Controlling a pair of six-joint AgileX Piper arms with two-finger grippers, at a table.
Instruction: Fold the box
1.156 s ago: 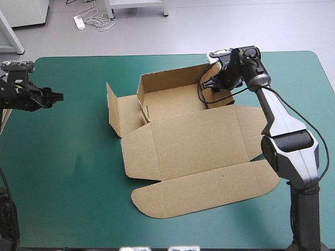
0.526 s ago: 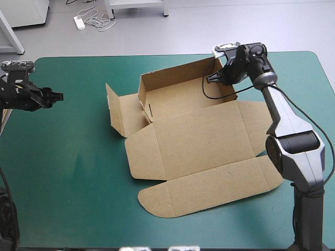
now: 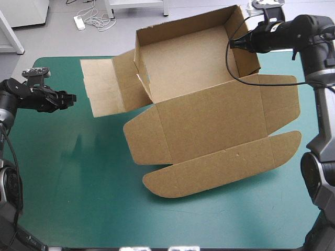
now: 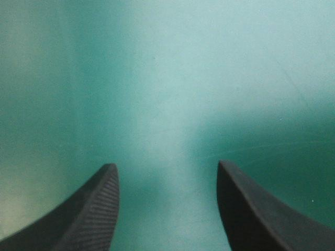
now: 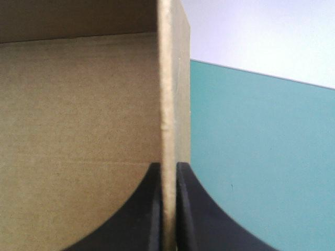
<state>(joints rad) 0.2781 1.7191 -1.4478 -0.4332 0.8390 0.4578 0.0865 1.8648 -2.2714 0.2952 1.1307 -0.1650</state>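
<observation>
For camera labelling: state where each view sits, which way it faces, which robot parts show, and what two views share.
High view: above and behind the robot, facing forward and down at the table; shows left gripper and right gripper.
Left wrist view: above that wrist, facing bare teal-green cover; open fingers show.
Right wrist view: above that wrist, along fingers shut on the box wall.
Shared: high and right wrist views both show that grip.

Bright, even light from above falls on the box (image 3: 209, 120). Left of the box a soft shadow lies on the teal-green cover (image 3: 63, 198), which carries a broad pale sheen in the left wrist view.
</observation>
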